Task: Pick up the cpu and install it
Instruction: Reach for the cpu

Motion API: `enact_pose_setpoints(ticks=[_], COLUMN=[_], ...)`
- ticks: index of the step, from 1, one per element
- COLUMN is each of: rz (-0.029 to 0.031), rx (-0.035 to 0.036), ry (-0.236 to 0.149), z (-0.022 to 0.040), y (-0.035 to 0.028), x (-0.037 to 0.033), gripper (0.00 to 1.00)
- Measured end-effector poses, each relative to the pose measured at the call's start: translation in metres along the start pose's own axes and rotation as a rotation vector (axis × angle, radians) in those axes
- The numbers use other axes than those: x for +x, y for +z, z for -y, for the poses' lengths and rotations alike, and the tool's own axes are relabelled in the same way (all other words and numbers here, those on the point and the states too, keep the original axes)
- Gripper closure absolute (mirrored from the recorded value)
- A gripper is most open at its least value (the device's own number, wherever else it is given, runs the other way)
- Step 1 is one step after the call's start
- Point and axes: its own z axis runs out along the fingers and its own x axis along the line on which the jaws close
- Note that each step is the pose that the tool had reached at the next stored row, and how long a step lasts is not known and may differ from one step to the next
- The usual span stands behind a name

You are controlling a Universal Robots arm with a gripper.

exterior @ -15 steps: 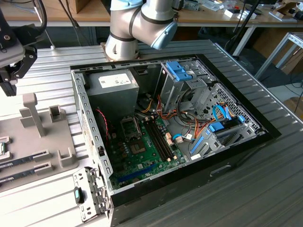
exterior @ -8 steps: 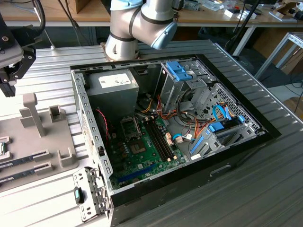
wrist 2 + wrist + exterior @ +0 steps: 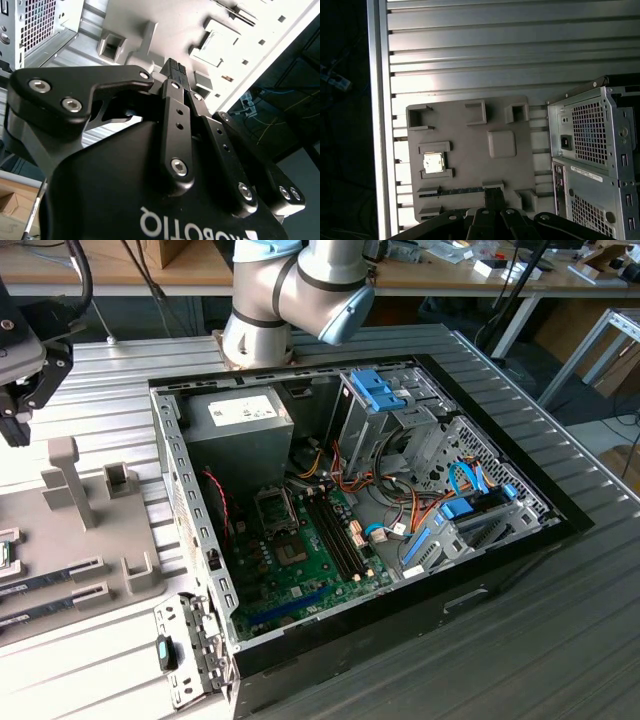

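Item 1, gripper [image 3: 20, 405]: you find it at the upper left of the exterior view, hanging above the slatted table [image 3: 560, 640] and over the far end of the fixture plate [image 3: 100, 540]. You can tell from the second wrist view that it is clenched.

Item 2, cpu [image 3: 433, 163]: in the first wrist view you see it lying flat, silver top up, seated between 2 raised brackets on the grey fixture plate. It sits apart from the gripper, and nothing touches it. It is outside the computer case.

Item 3, computer case [image 3: 480, 580]: it fills the centre of the exterior view, lying on its side with the open side up. Inside you have the grey power-supply box [image 3: 240, 435] at the upper left and the green motherboard [image 3: 310, 560] below it. The dark socket frame [image 3: 275, 508] sits on the board.

Item 4, memory sticks [image 3: 55, 575]: they rest on the fixture plate at the exterior view's lower left.

Item 5, robot arm [image 3: 300, 290]: its base joints stand at top centre, behind the case.
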Motion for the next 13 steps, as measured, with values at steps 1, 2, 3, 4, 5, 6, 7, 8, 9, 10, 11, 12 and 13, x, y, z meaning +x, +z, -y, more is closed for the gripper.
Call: enact_pose_setpoints(ticks=[1, 2, 3, 4, 5, 6, 7, 8, 9, 10, 11, 12, 13], rz=[0.0000, 0.0000, -0.0001, 0.0000, 0.0000, 0.0000, 0.0001, 0.0000, 0.0001, 0.0001, 0.0001, 0.0001, 0.0000], rx=[0.0000, 0.0000, 0.0000, 0.0000, 0.0000, 0.0000, 0.0000, 0.0000, -0.0001, -0.0001, -0.0001, -0.0001, -0.0001], ry=[0.000, 0.000, 0.000, 0.000, 0.000, 0.000, 0.000, 0.000, 0.000, 0.000, 0.000, 0.000, 0.000], z=[0.0000, 0.0000, 0.0000, 0.0001, 0.0001, 0.0001, 0.0001, 0.0002, 0.0002, 0.0002, 0.0002, 0.0002, 0.0003], y=[0.0001, 0.0003, 0.0004, 0.0005, 0.0008, 0.0009, 0.0011, 0.0013, 0.0014, 0.0016, 0.0018, 0.0020, 0.0021], x=[0.0001, 0.0003, 0.0005, 0.0006, 0.0008, 0.0010, 0.0012, 0.0014, 0.0016, 0.0017, 0.0019, 0.0022, 0.0024], gripper=[0.89, 0.89, 0.89, 0.89, 0.89, 0.89, 0.89, 0.89, 0.89, 0.89, 0.89, 0.89, 0.89])
